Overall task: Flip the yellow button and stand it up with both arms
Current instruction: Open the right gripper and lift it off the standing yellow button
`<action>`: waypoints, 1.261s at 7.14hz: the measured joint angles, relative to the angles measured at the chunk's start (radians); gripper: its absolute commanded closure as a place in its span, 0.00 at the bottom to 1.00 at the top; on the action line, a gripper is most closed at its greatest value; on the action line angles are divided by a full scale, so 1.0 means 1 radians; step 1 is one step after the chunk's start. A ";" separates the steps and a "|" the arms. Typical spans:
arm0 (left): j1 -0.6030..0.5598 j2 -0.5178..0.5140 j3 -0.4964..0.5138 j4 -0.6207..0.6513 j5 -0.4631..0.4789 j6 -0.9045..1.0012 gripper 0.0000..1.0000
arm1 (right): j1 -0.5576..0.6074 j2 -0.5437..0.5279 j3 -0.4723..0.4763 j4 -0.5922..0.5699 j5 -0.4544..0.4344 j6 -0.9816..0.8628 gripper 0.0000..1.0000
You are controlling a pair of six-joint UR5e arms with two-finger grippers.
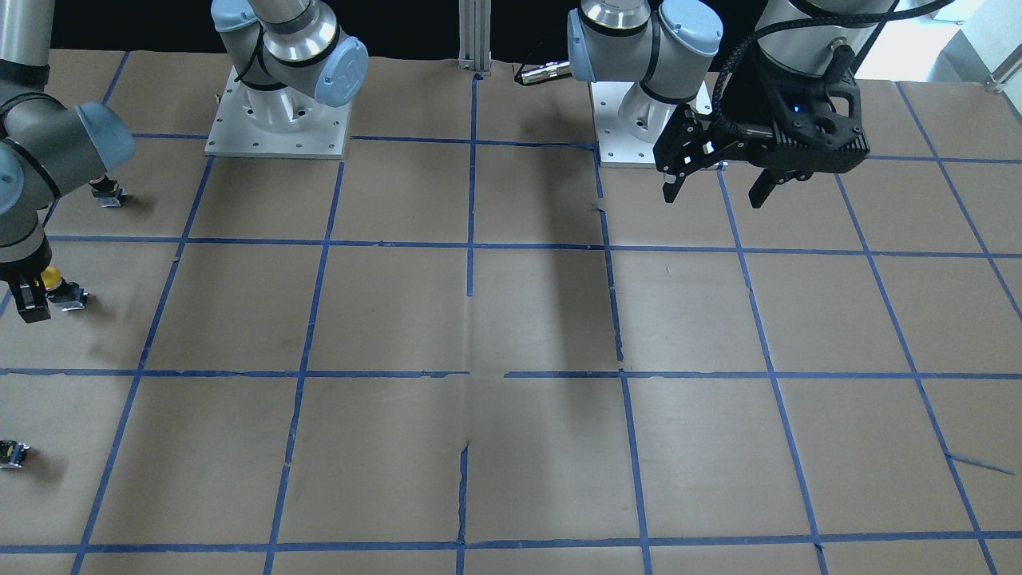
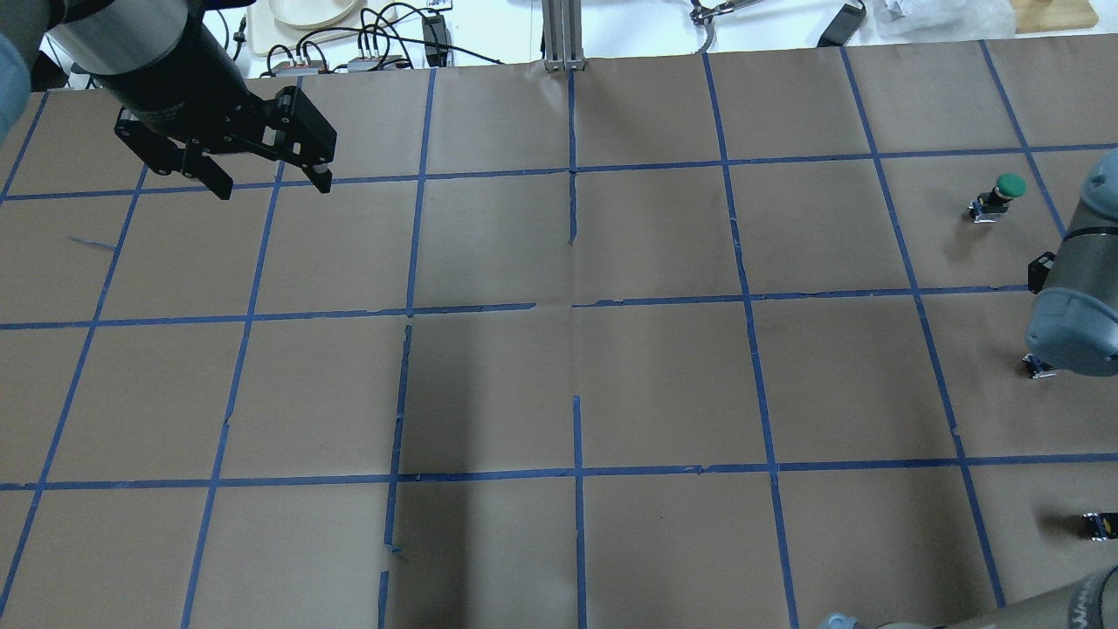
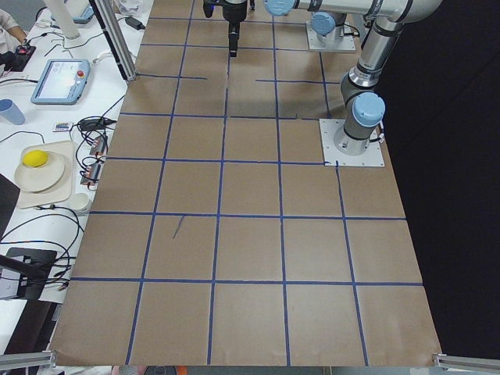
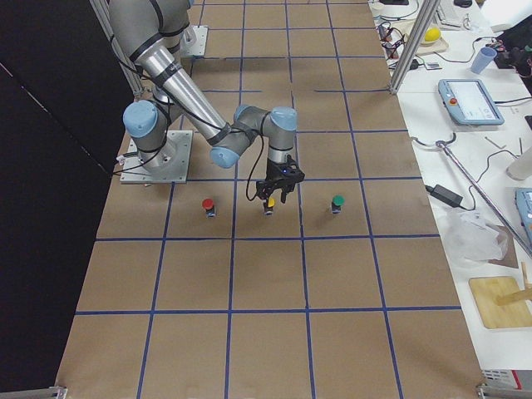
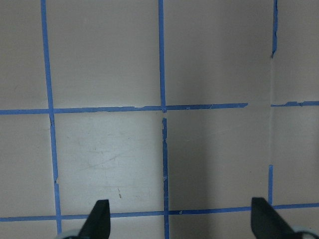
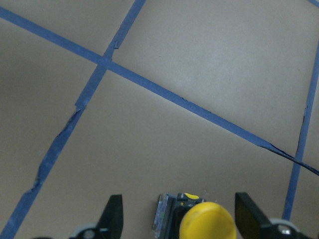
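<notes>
The yellow button (image 6: 207,223) sits on the brown paper at the robot's far right, its yellow cap (image 1: 51,277) on top of its bluish-grey block (image 1: 70,296). It stands upright. My right gripper (image 6: 180,225) is open, low over the table, with one finger on each side of the button and not touching it. It also shows in the front view (image 1: 40,302) and the right view (image 4: 274,193). My left gripper (image 2: 272,185) is open and empty, raised high over the far left of the table (image 1: 713,192). Its wrist view shows only paper.
A green-capped button (image 2: 1003,189) stands beyond the yellow one. A red-capped button (image 4: 208,204) stands on the robot's side of it. Blue tape lines grid the brown paper. The right arm's wrist (image 2: 1073,325) hangs over the yellow button in the overhead view.
</notes>
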State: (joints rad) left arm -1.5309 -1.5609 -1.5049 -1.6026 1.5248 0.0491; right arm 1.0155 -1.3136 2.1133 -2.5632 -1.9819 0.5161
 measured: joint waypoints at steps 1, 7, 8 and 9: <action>0.000 0.000 0.000 0.000 0.000 0.000 0.01 | 0.000 -0.003 -0.007 0.004 0.000 -0.004 0.00; 0.003 -0.002 0.000 0.001 0.002 0.001 0.01 | 0.044 -0.058 -0.252 0.433 0.170 -0.135 0.00; 0.002 -0.002 -0.001 0.001 0.001 0.001 0.01 | 0.075 -0.076 -0.304 0.549 0.191 -0.212 0.00; 0.002 -0.001 -0.001 0.000 0.001 0.000 0.00 | 0.109 -0.106 -0.349 0.663 0.209 -0.290 0.00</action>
State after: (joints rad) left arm -1.5292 -1.5615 -1.5062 -1.6024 1.5260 0.0496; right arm 1.1245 -1.4195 1.7644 -1.9005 -1.7733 0.2256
